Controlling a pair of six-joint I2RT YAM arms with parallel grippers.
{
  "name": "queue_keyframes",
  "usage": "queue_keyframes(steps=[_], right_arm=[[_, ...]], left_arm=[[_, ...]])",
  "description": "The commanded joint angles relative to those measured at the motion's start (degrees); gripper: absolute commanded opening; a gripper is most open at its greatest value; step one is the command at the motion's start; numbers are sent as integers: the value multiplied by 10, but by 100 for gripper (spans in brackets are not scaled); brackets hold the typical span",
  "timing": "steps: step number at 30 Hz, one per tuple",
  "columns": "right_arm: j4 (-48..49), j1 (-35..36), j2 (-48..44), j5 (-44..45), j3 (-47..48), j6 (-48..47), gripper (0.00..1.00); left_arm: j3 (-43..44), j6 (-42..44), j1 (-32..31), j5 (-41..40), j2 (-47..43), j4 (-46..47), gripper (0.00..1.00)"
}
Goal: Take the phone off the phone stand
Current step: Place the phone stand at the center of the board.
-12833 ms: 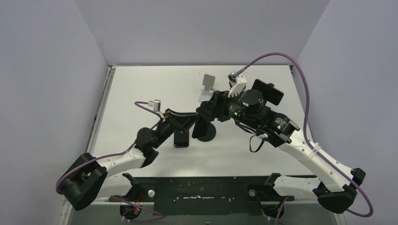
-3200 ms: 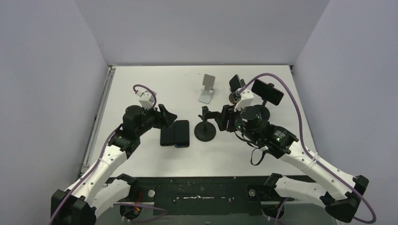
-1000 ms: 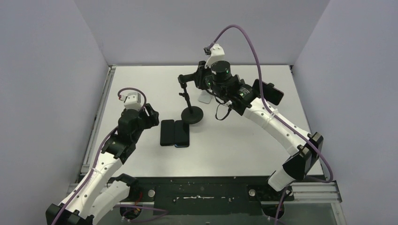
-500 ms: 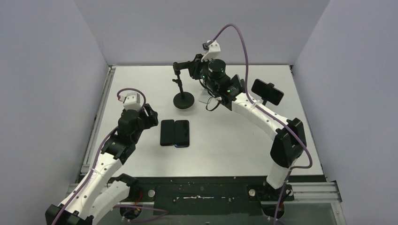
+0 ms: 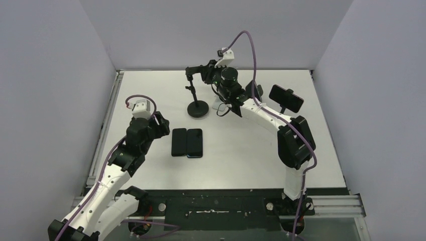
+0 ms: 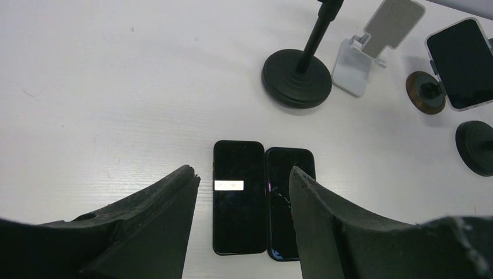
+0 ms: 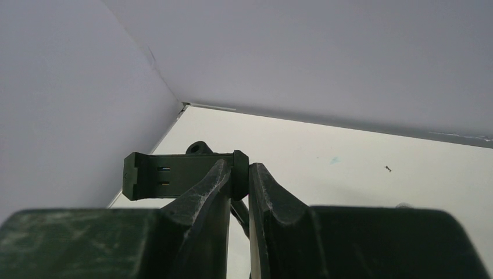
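Observation:
My right gripper (image 7: 239, 168) is shut on the end of the clamp of an empty black phone stand (image 5: 197, 109) at the far middle of the table; its round base (image 6: 296, 78) looks to rest on the surface. Two dark phones (image 6: 238, 203) (image 6: 288, 200) lie flat side by side near the table's middle (image 5: 187, 142). My left gripper (image 6: 243, 174) hovers open just left of and above them, holding nothing. A phone (image 5: 286, 98) sits clamped in another black stand at the right. One more phone (image 6: 462, 61) leans on a brown-based stand (image 6: 427, 93).
A white folding stand (image 6: 372, 46) stands empty beside the black stand's base. The round base (image 6: 475, 146) of the right-hand clamp stand sits at the edge of the left wrist view. Grey walls close the table on three sides, with a metal rail (image 5: 103, 135) along the left.
The right arm has stretched out and carried the empty black stand from the table's middle toward the far side. The left arm has moved back to the left, and the right-hand flat phone has stayed put.

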Motion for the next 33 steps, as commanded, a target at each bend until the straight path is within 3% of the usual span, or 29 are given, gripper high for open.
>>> queue_keyframes(steps=[1,9,18,23,29,33], right_arm=[[177,-11,-8,-11,1,34,0],[194,-16,21,-31,-4,42,0],[175,-11,-8,-39,-57,35,0],[175,-9,-27,-43,-83,31,23],[159,-9,-42,-43,-89,31,36],[154,-10,-51,-43,-97,32,40]], left_arm=[[23,2,-4,1,-8,15,57],[23,4,-7,0,-9,16,57],[21,3,-9,6,-9,20,57],[21,3,-11,7,-9,21,56],[20,3,-12,9,-8,21,56],[19,3,-13,11,-7,22,57]])
